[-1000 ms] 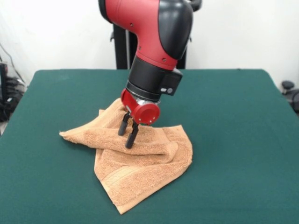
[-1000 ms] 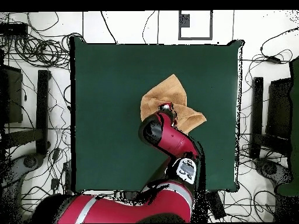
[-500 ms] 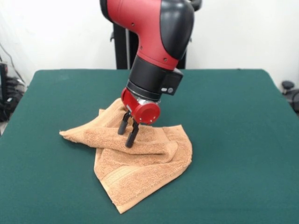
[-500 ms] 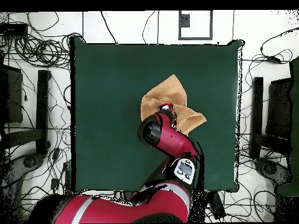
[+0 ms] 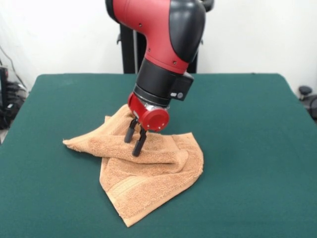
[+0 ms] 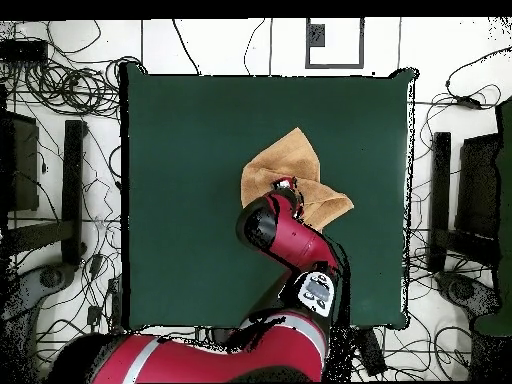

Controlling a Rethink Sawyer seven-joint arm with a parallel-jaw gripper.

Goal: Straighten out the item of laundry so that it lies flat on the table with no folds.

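No writing or brand mark can be read anywhere. The towel point(image 5: 148, 173) is light orange-tan terry cloth with a looped, nubbly pile and a woven band near its front edge; it lies crumpled and folded over itself near the middle of the table point(image 5: 247, 148), one corner pointing forward. The table is covered in plain dark green felt-like cloth. The gripper point(image 5: 134, 143), two slim black fingers under a red round cap, points down over the towel's raised fold with its fingers a little apart, holding nothing. Behind stands a white wall; cables litter the floor point(image 6: 60, 90) around the table.
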